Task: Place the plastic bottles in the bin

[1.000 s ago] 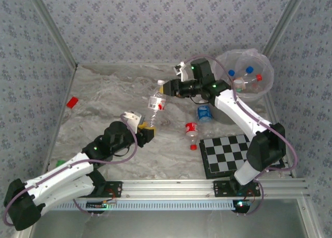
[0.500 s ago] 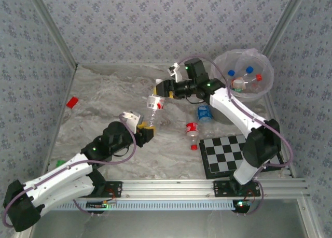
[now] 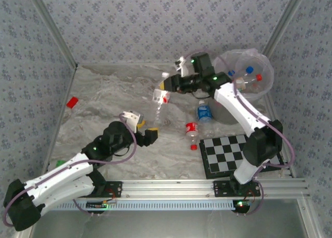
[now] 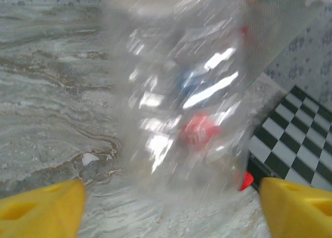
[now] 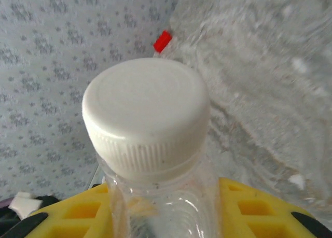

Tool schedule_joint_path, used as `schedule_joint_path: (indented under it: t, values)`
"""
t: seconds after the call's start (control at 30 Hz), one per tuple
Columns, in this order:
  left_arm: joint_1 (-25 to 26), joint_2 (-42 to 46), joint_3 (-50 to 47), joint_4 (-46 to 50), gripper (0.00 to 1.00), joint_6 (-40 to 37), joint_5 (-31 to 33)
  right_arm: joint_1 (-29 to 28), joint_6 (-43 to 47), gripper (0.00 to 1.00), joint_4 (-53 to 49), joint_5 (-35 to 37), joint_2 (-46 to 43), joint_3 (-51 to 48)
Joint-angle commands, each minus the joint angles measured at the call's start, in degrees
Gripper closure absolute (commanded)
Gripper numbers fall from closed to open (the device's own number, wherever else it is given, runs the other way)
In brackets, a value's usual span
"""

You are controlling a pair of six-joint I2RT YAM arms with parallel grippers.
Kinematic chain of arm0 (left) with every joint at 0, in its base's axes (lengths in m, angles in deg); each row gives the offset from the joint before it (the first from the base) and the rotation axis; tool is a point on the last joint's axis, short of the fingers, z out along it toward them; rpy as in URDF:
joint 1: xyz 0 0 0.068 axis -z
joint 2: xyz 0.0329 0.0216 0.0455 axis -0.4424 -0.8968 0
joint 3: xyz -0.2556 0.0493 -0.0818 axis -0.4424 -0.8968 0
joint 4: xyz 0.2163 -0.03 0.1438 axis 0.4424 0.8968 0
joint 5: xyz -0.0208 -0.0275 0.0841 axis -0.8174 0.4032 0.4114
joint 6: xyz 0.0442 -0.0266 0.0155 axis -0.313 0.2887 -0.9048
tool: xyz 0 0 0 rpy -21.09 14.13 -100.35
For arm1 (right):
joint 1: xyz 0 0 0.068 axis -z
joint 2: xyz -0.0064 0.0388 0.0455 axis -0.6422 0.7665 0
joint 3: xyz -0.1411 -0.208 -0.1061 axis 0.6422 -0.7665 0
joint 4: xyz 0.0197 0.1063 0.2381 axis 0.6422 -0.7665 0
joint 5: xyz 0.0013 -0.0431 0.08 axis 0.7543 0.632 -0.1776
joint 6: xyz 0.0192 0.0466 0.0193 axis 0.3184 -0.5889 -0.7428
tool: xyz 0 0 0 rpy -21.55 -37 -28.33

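Clear plastic, red label, white cap: that's the bottle (image 3: 157,99) in play right now. It's up off the table around the middle of the workspace, well left of the bin (image 3: 268,74). The right gripper (image 3: 167,85) is clamped on its neck just under the cap, and in the right wrist view the yellow pads sit tight on both sides. The left gripper (image 4: 168,204) is spread wide with nothing in it. The bottle's lower body sits blurry between its fingertips, with a gap showing on each side.

What worries me:
- It's a neck-only pinch, so the whole body hangs free. A quick swing toward the bin could get it pendulum-ing or twisting out of the pads.
- The bin is tall. If the arm doesn't lift enough, the dangling base could clip the rim or snag the thin bag liner.
- The left fingers are right beside the lower half, so a sideways move could knock the bottle against them.
- A blue-label bottle (image 3: 204,113) lies just beside the bin's base, so a drop short of the rim would land around there.

As for orientation, the long axis looks closer to vertical than flat from the top camera. The cap end points up toward the right gripper, and the base points down toward the table and a bit toward the near edge. The exact tilt is hard to call.
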Motion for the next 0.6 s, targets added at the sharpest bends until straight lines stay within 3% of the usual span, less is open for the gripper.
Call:
schedule_joint_path:
  t: [0.0, 0.17, 0.33, 0.43, 0.57]
  values:
    - [0.4, 2.3, 2.7, 3.0, 0.04, 0.1, 2.8, 6.0, 6.6, 0.68, -7.5, 5.3, -8.6, 8.8]
    - [0.3, 2.4, 2.4, 4.5, 0.03, 0.9, 3.8, 12.2, 13.8, 0.75, -12.3, 28.7, -19.0, 13.1]
    - [0.1, -1.2, 1.8, 1.6, 0.03, 1.9, 3.6, 16.5, 21.8, 0.82, -8.9, 47.8, -24.9, 10.8]
    - [0.0, -4.8, 2.8, -0.3, 0.03, 1.9, 2.1, 18.1, 25.9, 0.83, -6.3, 53.1, -24.6, 8.7]
    - [0.1, -9.1, 5.0, -1.2, 0.04, 2.1, 0.0, 19.9, 26.5, 0.84, -5.6, 52.7, -22.8, 5.4]
